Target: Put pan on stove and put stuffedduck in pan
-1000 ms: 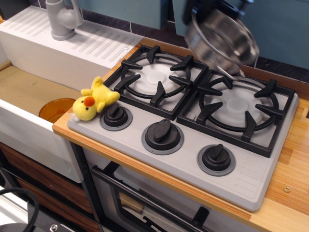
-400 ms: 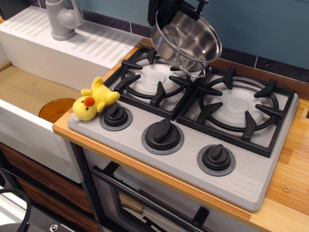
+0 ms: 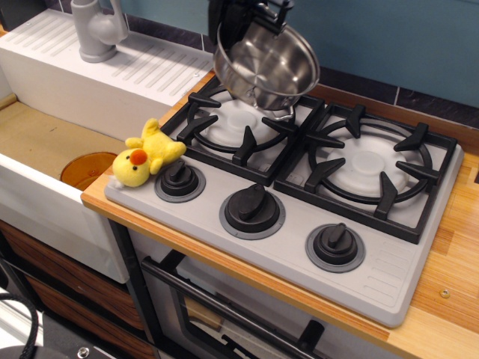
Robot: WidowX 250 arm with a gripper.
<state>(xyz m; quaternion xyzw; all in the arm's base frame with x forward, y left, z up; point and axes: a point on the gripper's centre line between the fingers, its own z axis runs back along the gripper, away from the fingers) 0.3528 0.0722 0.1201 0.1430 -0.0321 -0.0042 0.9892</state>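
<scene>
The pan (image 3: 266, 66), a shiny steel pot, hangs tilted in the air above the back of the left burner (image 3: 241, 120) of the grey stove (image 3: 299, 239). My gripper (image 3: 251, 16), black and at the top edge of the view, is shut on the pan's far rim; its fingertips are mostly hidden. The stuffedduck (image 3: 144, 155), yellow with an orange beak, lies on its side on the stove's front left corner, next to the left knob (image 3: 179, 179).
A white sink (image 3: 45, 161) with an orange plate (image 3: 88, 169) lies to the left, with a grey tap (image 3: 96, 30) and a ribbed drainboard behind. The right burner (image 3: 372, 168) is bare. A wooden counter (image 3: 449, 269) runs along the right. A blue wall stands behind.
The pan, held by my gripper, has moved left from above the right burner's back to above the left burner. The stuffedduck has not moved.
</scene>
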